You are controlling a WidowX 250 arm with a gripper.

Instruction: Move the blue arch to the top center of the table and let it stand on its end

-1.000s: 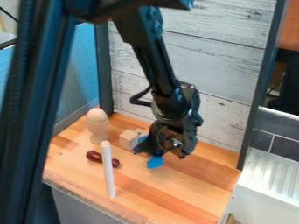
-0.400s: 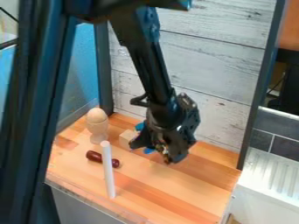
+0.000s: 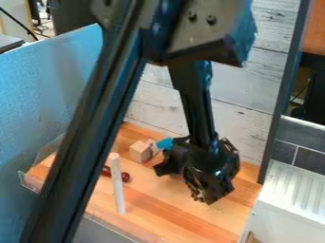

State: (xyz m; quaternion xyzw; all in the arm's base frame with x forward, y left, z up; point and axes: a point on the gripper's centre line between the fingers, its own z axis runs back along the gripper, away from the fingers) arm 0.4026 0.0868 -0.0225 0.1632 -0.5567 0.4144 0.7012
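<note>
the blue arch [image 3: 165, 143] was toward the back of the table [image 3: 166, 217], partly hidden by the black tool [image 3: 181, 184], so whether it lay flat or stood on its end could not be told. nor could i tell if the tool was wide, narrow or holding the arch. the step in hand was probably getting the arch placed and upright. the next move likely called for a check of its stance, then a careful turn onto its end if needed, nearer the middle of the back edge.

the wooden block [image 3: 139, 152] was close by on the view's left and could have been knocked or blocked a grip from that side. nearer the front, the white stick [image 3: 117, 185] stood upright, partly covering a dark red thing [image 3: 125, 177]; a low sweep might have toppled it.
</note>
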